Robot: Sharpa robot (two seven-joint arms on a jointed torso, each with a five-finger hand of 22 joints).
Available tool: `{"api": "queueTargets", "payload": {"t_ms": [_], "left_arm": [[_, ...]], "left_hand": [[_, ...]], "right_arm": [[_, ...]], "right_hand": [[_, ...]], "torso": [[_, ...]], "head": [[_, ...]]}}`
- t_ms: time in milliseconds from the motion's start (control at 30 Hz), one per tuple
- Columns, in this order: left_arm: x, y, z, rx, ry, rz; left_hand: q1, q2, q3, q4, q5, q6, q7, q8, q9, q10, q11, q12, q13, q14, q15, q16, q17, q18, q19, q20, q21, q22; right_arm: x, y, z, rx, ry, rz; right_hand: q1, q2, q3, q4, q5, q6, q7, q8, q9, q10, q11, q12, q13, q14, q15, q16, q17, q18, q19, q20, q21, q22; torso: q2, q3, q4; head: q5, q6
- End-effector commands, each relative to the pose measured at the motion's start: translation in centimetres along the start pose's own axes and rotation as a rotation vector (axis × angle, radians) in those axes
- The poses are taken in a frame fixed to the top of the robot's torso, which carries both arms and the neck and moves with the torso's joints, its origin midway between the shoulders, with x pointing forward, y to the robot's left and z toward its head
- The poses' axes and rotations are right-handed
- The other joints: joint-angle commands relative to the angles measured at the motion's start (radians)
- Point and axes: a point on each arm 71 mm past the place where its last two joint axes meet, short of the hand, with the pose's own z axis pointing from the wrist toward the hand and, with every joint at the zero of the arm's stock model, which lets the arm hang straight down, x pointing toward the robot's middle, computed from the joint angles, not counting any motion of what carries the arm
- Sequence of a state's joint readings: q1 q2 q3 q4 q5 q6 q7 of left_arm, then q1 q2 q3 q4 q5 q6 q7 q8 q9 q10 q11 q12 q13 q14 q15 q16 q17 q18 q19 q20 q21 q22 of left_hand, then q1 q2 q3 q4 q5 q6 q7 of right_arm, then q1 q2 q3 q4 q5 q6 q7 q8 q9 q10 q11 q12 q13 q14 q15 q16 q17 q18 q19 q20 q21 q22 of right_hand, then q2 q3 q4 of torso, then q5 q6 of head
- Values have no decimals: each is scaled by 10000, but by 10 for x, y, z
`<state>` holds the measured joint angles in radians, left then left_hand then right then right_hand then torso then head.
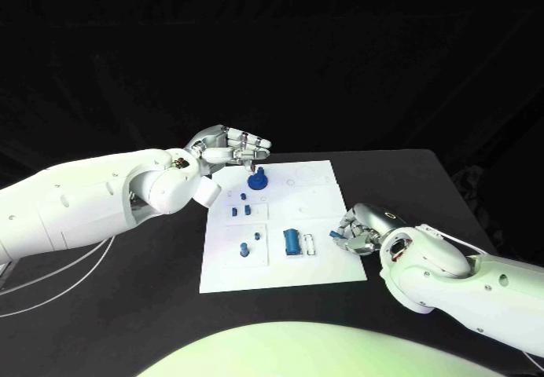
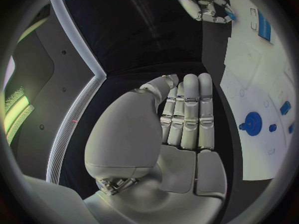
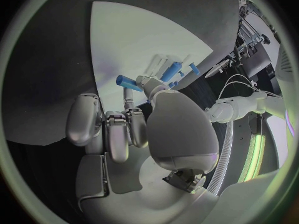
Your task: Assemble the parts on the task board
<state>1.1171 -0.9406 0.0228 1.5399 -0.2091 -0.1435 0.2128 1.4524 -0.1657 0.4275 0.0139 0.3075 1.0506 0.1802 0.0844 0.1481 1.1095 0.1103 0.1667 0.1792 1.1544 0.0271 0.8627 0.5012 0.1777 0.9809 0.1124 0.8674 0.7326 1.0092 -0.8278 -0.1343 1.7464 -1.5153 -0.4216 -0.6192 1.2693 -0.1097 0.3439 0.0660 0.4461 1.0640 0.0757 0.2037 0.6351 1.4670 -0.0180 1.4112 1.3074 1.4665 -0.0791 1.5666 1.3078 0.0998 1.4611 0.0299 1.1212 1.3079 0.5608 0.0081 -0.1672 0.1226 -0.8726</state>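
right hand pinching blue peg, task board edge, left hand above blue gear

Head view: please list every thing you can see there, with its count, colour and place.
Table: one, black, under everything.
Task board: one, white, at the table's middle.
Round part with knob: one, blue, on the board's far end, just below the left robot hand.
Small pegs: several, blue, on the board's left side.
Cylinder: one, blue, lying near the board's near end.
Small part: one, blue, pinched by the right robot hand.
Left robot hand: silver, fingers curled.
Right robot hand: silver, at the board's right edge.
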Motion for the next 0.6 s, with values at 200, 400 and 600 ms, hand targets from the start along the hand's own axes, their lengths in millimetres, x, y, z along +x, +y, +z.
{"api": "queueTargets", "payload": {"t_ms": [200, 400, 600], "left_arm": [[3, -1, 1, 61, 182, -86], [4, -1, 1, 63, 193, -88], [4, -1, 1, 56, 220, -94]], "left_hand": [[0, 103, -60, -7, 38, -62, -7, -21, -14, -54, 7, 40, 12, -93, 6, -38, -15, 72, -45, 16, -40, -12], [0, 103, -60, -7, 38, -62, -7, -21, -14, -54, 7, 40, 12, -93, 6, -38, -15, 72, -45, 16, -40, -12], [0, 103, -60, -7, 38, -62, -7, -21, -14, -54, 7, 40, 12, -93, 6, -38, -15, 72, -45, 16, -40, -12]], "right_arm": [[8, 19, 5, -32, 625, 1683], [16, 28, 11, -50, 1171, 1997], [22, 33, 18, -6, 1545, 1972]], "right_hand": [[-429, -44, 17, 135, 244, 352, -289, 98, 81, 342, -82, 66, 1671, 1043, -71, 42, 2630, -170, 44, -78, 40, 276], [-730, -1, -44, 306, 268, 444, -333, 161, 140, 349, -114, 55, 1662, 1043, -94, 42, 2630, -176, 63, -94, 69, 309], [-953, 25, -102, 422, 256, 567, -391, 251, 207, 369, -159, 75, 1674, 1043, -127, 42, 2630, -176, 73, -119, 71, 325]], "torso": [[6, -4, 5], [7, 3, 9], [17, 12, 7]], "head": [[-8, 0], [5, 0], [27, 0]]}}
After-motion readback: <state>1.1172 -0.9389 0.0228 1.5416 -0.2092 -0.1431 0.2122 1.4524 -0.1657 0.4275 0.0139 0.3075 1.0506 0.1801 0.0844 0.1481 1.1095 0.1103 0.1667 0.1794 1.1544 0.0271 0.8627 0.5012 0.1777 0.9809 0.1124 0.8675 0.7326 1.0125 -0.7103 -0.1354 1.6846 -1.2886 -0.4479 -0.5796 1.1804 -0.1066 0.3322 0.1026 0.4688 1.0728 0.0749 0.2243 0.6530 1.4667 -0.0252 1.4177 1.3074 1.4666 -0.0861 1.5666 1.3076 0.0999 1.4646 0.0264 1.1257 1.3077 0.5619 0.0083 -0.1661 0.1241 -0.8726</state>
